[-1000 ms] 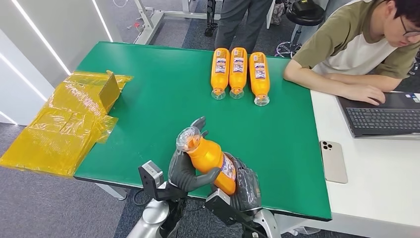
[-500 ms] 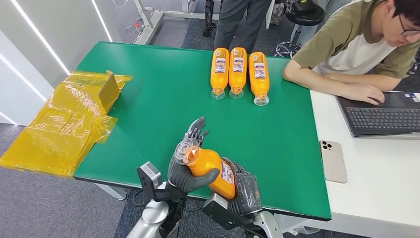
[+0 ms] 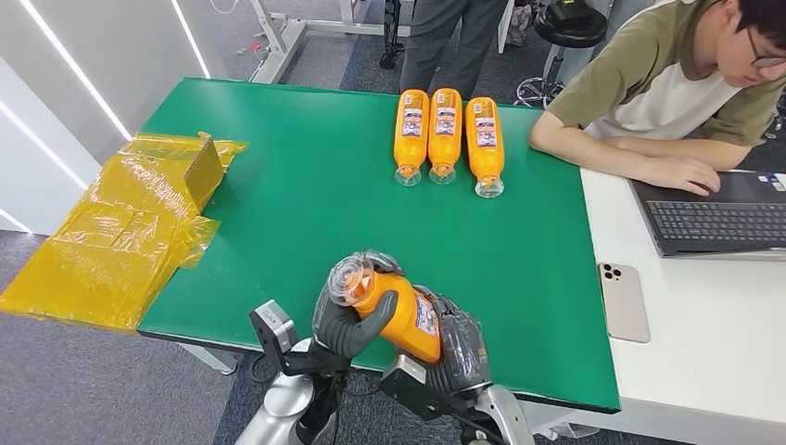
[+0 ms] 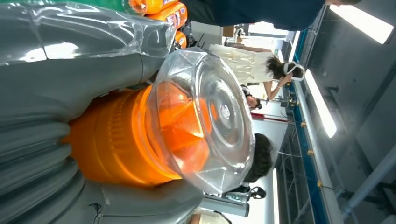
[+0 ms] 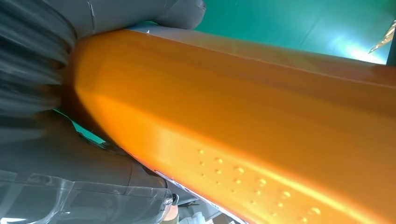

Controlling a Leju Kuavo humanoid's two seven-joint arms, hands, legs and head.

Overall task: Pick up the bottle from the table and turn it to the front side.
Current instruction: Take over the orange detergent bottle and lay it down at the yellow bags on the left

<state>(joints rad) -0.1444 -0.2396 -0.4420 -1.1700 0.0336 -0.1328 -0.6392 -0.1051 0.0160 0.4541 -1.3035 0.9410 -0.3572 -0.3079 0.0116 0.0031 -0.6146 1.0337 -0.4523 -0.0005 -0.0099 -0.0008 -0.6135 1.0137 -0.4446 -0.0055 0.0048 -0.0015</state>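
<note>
**Orange bottle held in both hands above the near edge of the green surface**

The orange plastic bottle with a clear faceted cap [image 3: 394,306] is lifted off the green surface [image 3: 306,185], above its near edge, tilted with the cap end toward the robot's left and upward. The left hand [image 3: 348,311] wraps the neck end, its fingers [image 3: 380,262] curled over the top just behind the cap and its thumb pressed across the bottle's near side. The right hand [image 3: 456,345] cups the base end, its fingers clamped around the body; a white and blue label shows between the 2 hands.

In the left wrist view the clear cap [image 4: 205,119] faces the camera, with grey fingers closed on either side of the orange neck. In the right wrist view the bottle's orange wall [image 5: 243,126] shows small raised dots.

At the far side of the surface, 3 matching orange bottles [image 3: 446,133] lie side by side, caps toward the robot. Crumpled yellow plastic wrapping [image 3: 120,232] hangs over the left edge. A person in an olive and white shirt [image 3: 658,83] sits at a black laptop [image 3: 723,218], beside a white phone [image 3: 624,301].
</note>
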